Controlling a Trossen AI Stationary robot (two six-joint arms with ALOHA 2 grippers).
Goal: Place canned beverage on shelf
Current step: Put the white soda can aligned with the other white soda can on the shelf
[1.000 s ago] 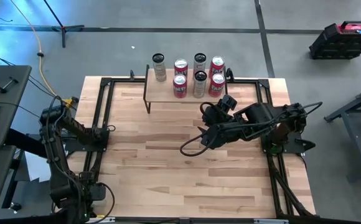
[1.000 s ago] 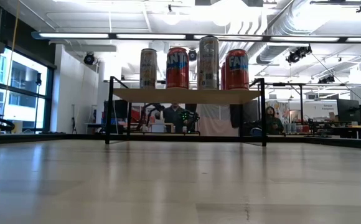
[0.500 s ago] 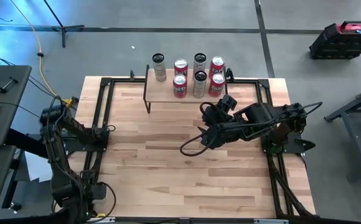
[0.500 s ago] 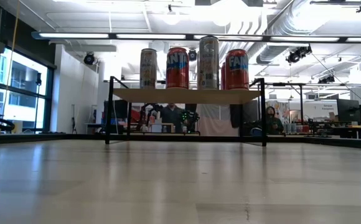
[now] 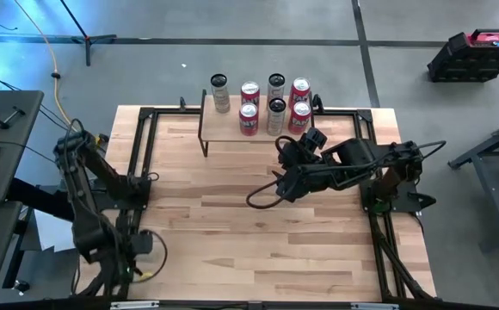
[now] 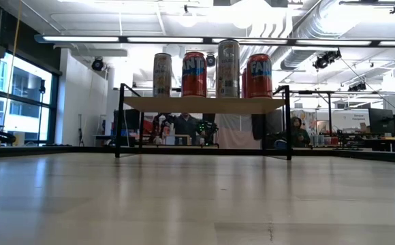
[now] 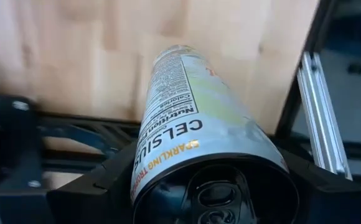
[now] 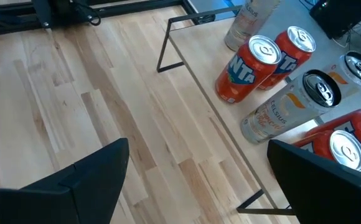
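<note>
Left gripper (image 7: pixel 199 186), clamped on the Celsius can (image 7: pixel 193 130), has just lifted at the table's (image 5: pixel 258 232) left edge, shelf-bound (image 5: pixel 232 131); right gripper (image 8: pixel 199 180) hangs open.

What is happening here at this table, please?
The left gripper, at the table's left edge, holds a tall silver Celsius can. The small raised shelf with a light wood top and thin black legs at the far edge already carries seven cans, four red and three slim silver ones. The right gripper hangs open over the table in front of the shelf, holding nothing.
</note>
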